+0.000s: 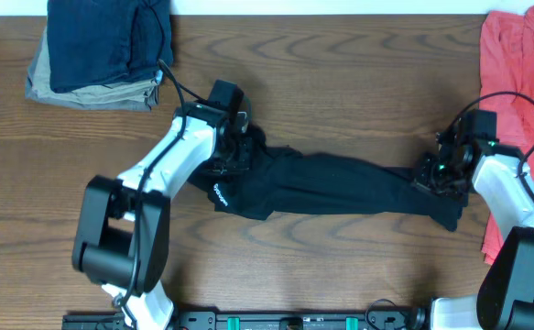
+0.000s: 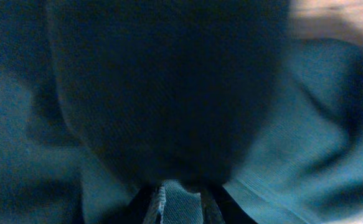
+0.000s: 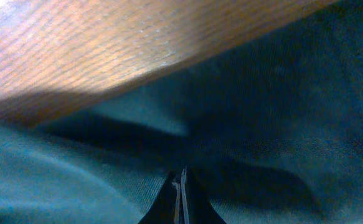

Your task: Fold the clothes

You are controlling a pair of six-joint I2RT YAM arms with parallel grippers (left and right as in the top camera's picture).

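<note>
The middle of the frame is crossed from left to right by the black T-shirt (image 1: 340,188), pulled into a band between the left gripper (image 1: 239,154) and the right gripper (image 1: 428,176), each clamped on the cloth. Open passage is offered by the bare table (image 1: 340,73) above this band and along the lower middle below it. The upper left corner is blocked by a folded pile (image 1: 102,50) of dark blue and grey cloth, and the right edge by a red garment (image 1: 514,64). The lower left is occupied by the left arm (image 1: 168,163), the lower right by the right arm (image 1: 503,191).
</note>
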